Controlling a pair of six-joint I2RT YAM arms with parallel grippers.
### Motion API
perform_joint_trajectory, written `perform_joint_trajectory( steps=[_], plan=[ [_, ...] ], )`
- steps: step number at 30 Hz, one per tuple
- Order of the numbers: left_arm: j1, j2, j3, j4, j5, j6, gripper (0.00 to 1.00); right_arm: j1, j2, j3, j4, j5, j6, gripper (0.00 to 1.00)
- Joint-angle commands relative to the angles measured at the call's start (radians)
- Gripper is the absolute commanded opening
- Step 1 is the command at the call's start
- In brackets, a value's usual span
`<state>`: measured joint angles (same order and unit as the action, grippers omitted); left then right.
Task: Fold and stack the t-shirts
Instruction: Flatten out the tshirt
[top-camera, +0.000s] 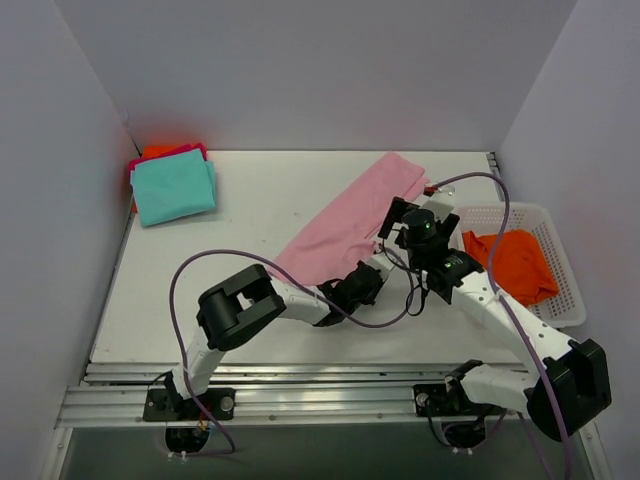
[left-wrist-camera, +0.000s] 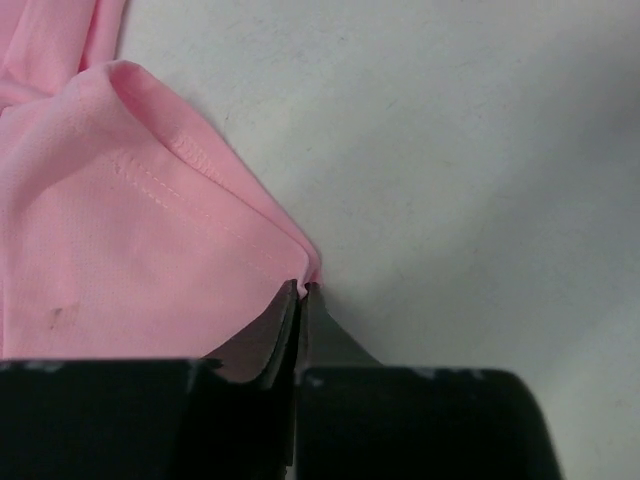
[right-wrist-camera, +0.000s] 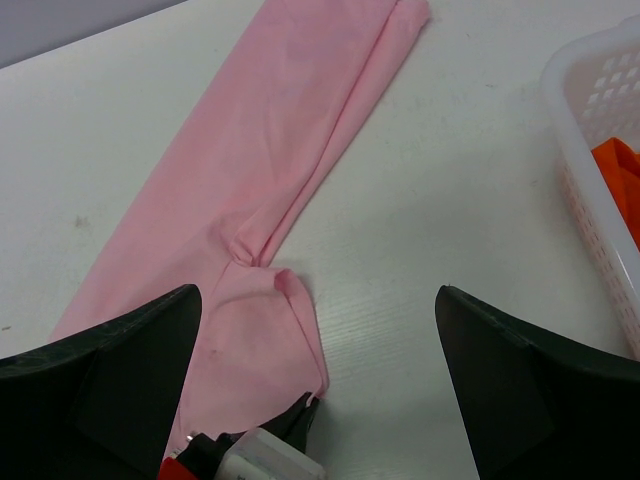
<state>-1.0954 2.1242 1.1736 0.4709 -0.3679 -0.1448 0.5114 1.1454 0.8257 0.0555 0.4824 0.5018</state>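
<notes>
The pale pink t-shirt (top-camera: 350, 222) lies folded lengthwise as a long strip, running diagonally across the table; it also shows in the right wrist view (right-wrist-camera: 280, 170). My left gripper (top-camera: 372, 273) is shut on the pink shirt's near right corner (left-wrist-camera: 300, 262), low at the table; its tips show in the right wrist view (right-wrist-camera: 305, 412). My right gripper (top-camera: 415, 213) is open and empty, hovering above the table just right of the strip (right-wrist-camera: 320, 385). A teal t-shirt (top-camera: 172, 186) lies folded on magenta and orange ones at the back left.
A white mesh basket (top-camera: 560, 300) stands at the right and holds a crumpled orange t-shirt (top-camera: 515, 262); its rim shows in the right wrist view (right-wrist-camera: 585, 190). Grey walls close the back and both sides.
</notes>
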Motion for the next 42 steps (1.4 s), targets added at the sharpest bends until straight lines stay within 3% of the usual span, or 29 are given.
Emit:
perform_joint_trajectory(
  steps=[1,5,10,14,17,21,23,27,33,42],
  plan=[
    [0.017,-0.030,-0.051,0.001,-0.057,-0.013,0.02,-0.001,0.031,0.026,-0.011,0.030,0.017,1.00],
    [0.022,-0.162,-0.213,0.034,-0.129,-0.067,0.02,-0.001,0.072,0.088,-0.034,0.031,0.018,1.00],
    [0.034,-0.485,-0.435,-0.003,-0.238,-0.243,0.02,-0.014,0.279,0.240,-0.051,0.050,0.006,1.00],
    [0.023,-0.723,-0.534,-0.139,-0.316,-0.351,0.02,-0.079,0.462,0.371,-0.017,0.045,0.023,0.98],
    [0.028,-0.849,-0.555,-0.337,-0.437,-0.406,0.02,-0.166,0.588,0.452,0.086,-0.088,0.012,0.98],
    [0.072,-1.016,-0.617,-0.437,-0.523,-0.490,0.02,-0.220,0.822,0.755,-0.051,-0.030,0.003,0.96],
    [0.101,-1.088,-0.644,-0.446,-0.531,-0.493,0.02,-0.221,0.890,0.806,-0.100,0.034,-0.019,0.96],
    [0.222,-1.103,-0.621,-0.422,-0.510,-0.451,0.02,-0.249,0.953,0.823,-0.027,0.021,-0.040,0.98],
    [0.293,-0.963,-0.494,-0.356,-0.482,-0.383,0.02,-0.294,1.011,0.843,-0.011,-0.056,0.009,0.98],
    [0.419,-0.762,-0.299,-0.204,-0.361,-0.260,0.02,-0.294,0.880,0.598,0.047,-0.045,0.124,0.98]
  ],
)
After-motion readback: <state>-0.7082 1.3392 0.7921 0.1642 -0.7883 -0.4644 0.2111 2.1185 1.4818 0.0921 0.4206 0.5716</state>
